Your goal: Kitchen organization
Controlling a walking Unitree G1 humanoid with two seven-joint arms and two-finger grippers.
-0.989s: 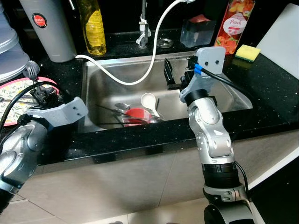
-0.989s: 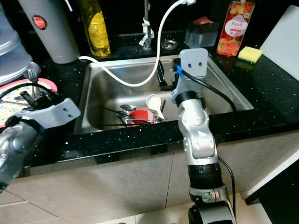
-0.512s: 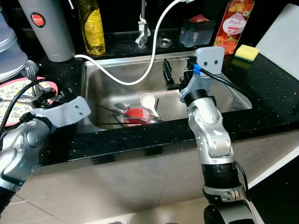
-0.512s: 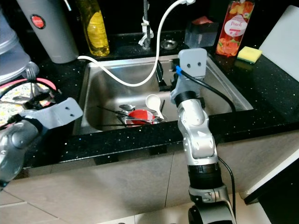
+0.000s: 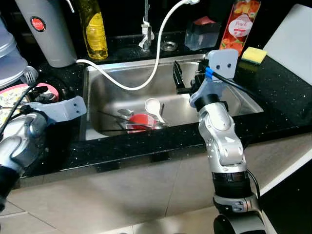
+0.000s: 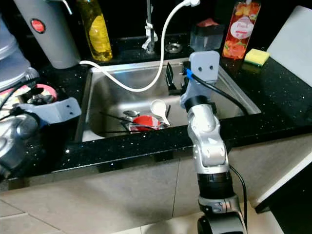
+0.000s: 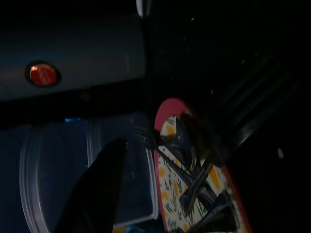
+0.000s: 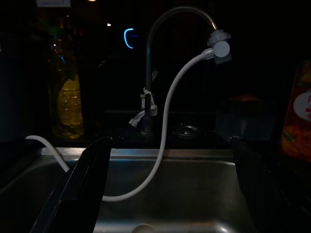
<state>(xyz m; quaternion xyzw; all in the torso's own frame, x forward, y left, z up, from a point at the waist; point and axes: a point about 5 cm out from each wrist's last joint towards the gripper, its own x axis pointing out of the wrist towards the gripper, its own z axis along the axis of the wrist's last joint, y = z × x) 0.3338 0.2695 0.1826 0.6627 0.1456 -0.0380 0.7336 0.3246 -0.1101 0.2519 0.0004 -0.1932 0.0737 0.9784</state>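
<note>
Steel sink (image 5: 105, 92) sunk in speckled black bench (image 5: 273, 92), right gripper (image 5: 179, 80) above it, fingers apart, left gripper (image 5: 41, 95) beside it over floral plate (image 7: 194, 194), fingers unclear.

A home kitchen — steel sink (image 5: 122, 85), tap (image 5: 145, 29), black counter (image 5: 273, 92).

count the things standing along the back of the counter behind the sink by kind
Oil bottle: 1
Grey flask: 1
Peach juice carton: 1
Clear container: 1
Yellow sponge: 1
Total: 5
</note>
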